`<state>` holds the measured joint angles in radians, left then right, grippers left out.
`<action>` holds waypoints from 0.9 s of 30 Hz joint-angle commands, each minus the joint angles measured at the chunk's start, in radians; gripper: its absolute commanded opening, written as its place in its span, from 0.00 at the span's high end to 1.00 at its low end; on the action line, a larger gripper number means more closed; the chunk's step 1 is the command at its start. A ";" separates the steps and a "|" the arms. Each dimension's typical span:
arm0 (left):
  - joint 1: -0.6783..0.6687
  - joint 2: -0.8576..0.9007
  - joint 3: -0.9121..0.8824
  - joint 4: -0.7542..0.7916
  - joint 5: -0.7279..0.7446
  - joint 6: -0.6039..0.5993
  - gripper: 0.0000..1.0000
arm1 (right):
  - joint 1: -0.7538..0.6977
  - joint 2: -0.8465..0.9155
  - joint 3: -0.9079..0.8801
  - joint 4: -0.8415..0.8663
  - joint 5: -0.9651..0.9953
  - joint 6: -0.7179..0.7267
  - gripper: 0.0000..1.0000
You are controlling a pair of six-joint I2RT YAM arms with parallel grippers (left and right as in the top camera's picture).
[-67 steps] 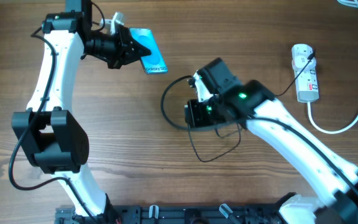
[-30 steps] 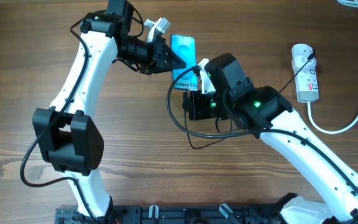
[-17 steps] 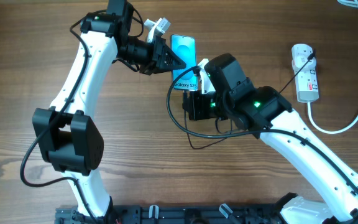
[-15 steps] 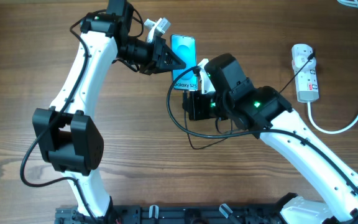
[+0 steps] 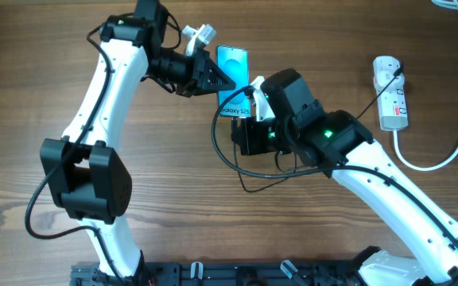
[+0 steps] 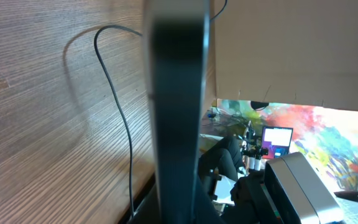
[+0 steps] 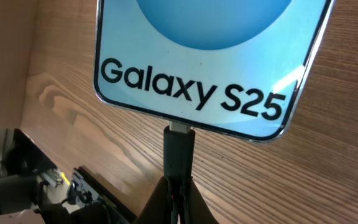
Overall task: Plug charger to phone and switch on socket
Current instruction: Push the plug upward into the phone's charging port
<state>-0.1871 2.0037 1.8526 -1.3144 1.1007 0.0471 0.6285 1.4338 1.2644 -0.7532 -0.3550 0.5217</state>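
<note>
My left gripper (image 5: 217, 79) is shut on the phone (image 5: 233, 79), which it holds above the table; its cyan screen reads "Galaxy S25" (image 7: 194, 93). In the left wrist view the phone shows edge-on as a dark bar (image 6: 176, 106). My right gripper (image 5: 247, 119) is shut on the charger's black connector (image 7: 178, 152), whose tip meets the phone's bottom edge at the port. The thin black cable (image 5: 249, 171) loops on the table under my right arm and also shows in the left wrist view (image 6: 114, 93). The white socket (image 5: 391, 94) lies at the far right.
A thick white lead (image 5: 436, 163) runs from the socket round the right edge of the table. A black rail (image 5: 213, 274) lines the front edge. Both arms crowd the upper middle.
Over two seconds my left gripper carried the phone right, to my right gripper, which rose to meet it. In the last half second both shifted very slightly left and toward the front.
</note>
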 commanded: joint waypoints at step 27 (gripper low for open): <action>-0.014 -0.029 0.012 -0.065 0.024 0.093 0.96 | -0.027 -0.017 0.041 0.048 0.063 -0.024 0.96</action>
<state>-0.1867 2.0037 1.8614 -1.3430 1.1015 0.0971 0.6300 1.4338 1.2644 -0.7540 -0.3664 0.5179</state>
